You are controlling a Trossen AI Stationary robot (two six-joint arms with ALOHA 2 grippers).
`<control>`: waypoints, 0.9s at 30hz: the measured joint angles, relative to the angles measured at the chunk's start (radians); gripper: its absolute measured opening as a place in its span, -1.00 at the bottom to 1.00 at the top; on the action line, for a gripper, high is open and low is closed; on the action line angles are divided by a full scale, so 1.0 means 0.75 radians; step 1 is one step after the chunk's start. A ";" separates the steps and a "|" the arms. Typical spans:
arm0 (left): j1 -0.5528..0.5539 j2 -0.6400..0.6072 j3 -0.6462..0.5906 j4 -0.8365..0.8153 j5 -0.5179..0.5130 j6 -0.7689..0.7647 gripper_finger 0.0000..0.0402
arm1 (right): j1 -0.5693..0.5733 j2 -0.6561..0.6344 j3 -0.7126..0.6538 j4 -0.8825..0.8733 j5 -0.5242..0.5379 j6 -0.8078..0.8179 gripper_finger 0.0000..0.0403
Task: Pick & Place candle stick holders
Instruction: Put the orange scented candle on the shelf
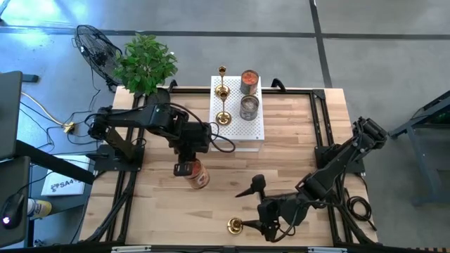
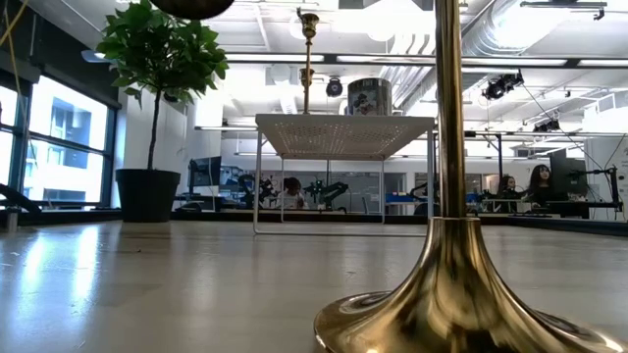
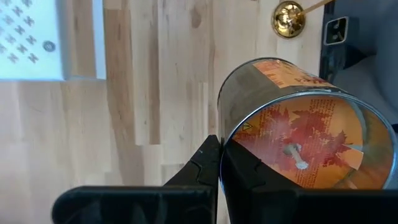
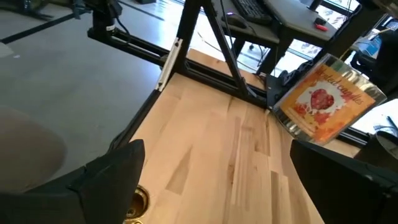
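Note:
One gold candlestick holder (image 1: pixel 234 225) stands on its flared base near the table's near edge; it fills the low view (image 2: pixel 446 284). Two more holders (image 1: pixel 222 74) (image 1: pixel 223 116) stand on the white perforated block (image 1: pixel 238 133). My right gripper (image 1: pixel 259 209) is open. In its wrist view one finger (image 4: pixel 106 180) is beside the holder's top cup; I cannot tell whether they touch. My left gripper (image 1: pixel 184 169) is shut on an orange-labelled candle jar (image 1: pixel 199 176) near the table's middle. My left gripper pinches the jar's wall at its open rim (image 3: pixel 222 146), one finger inside the jar and one outside. The jar is tilted, its open mouth toward the gripper. In the right wrist view (image 4: pixel 326 102) it hangs clear of the table.
Two more candle jars (image 1: pixel 249 81) (image 1: pixel 249 107) stand on the white block at the far middle. A potted plant (image 1: pixel 144 65) stands at the table's far left corner. Black frame rails (image 1: pixel 320 126) run along the table's sides. Bare wood lies between the block and the near holder.

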 joint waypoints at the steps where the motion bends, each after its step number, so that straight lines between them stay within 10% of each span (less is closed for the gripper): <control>1: 0.000 0.000 0.000 0.002 -0.010 0.016 -1.00 | 0.000 0.000 0.000 0.000 -0.001 0.000 0.97; 12: -0.008 0.001 -0.001 0.004 -0.086 0.044 -1.00 | -0.011 0.002 -0.001 0.137 0.040 -0.096 0.97; 19: -0.017 0.001 -0.001 0.026 -0.116 0.078 -1.00 | -0.104 0.002 0.001 0.107 0.506 0.237 0.97; 27: -0.016 0.001 -0.001 0.100 -0.180 0.158 -1.00 | -0.258 0.017 -0.149 0.402 0.248 0.307 0.97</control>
